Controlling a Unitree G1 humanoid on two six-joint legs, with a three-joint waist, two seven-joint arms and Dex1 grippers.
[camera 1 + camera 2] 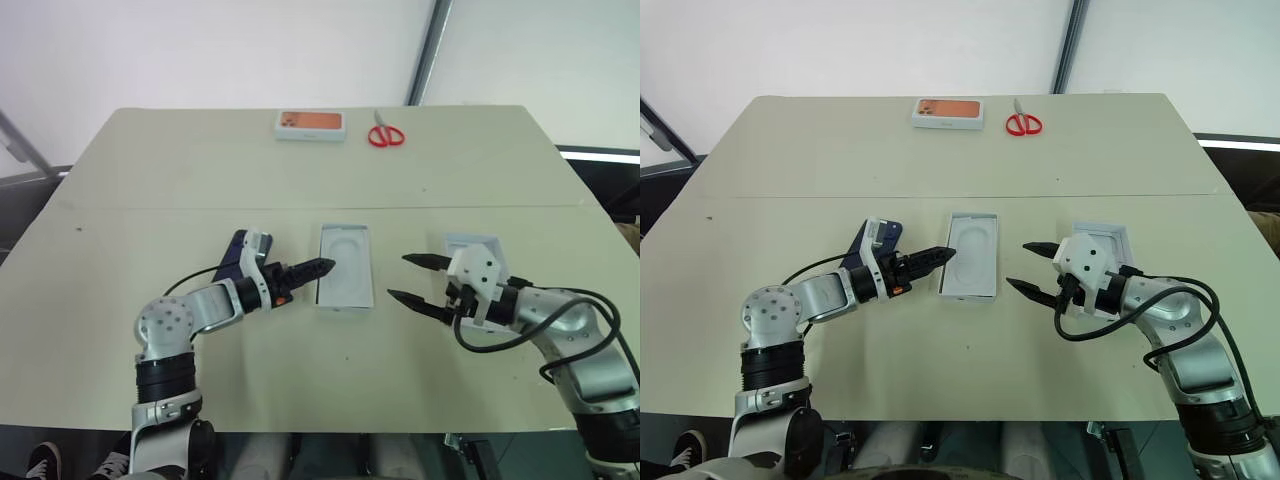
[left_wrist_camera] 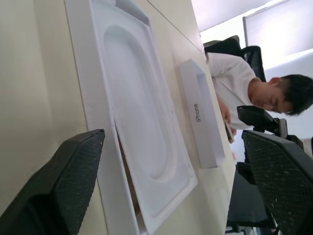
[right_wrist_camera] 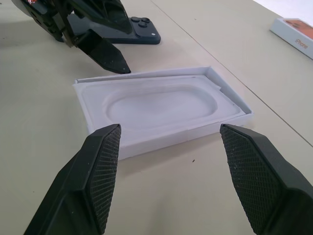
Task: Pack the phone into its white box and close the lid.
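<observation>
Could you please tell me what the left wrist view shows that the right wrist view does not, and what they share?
Left wrist view alone: the lid lying beyond the tray, and a seated person. Right wrist view alone: the phone lying on the table, the left gripper by the tray, and an orange-topped box. Both: the white box with its oval-recessed liner.

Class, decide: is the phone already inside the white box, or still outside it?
Outside. The phone lies on the table beside the white box, whose oval-recessed liner is bare.
</observation>
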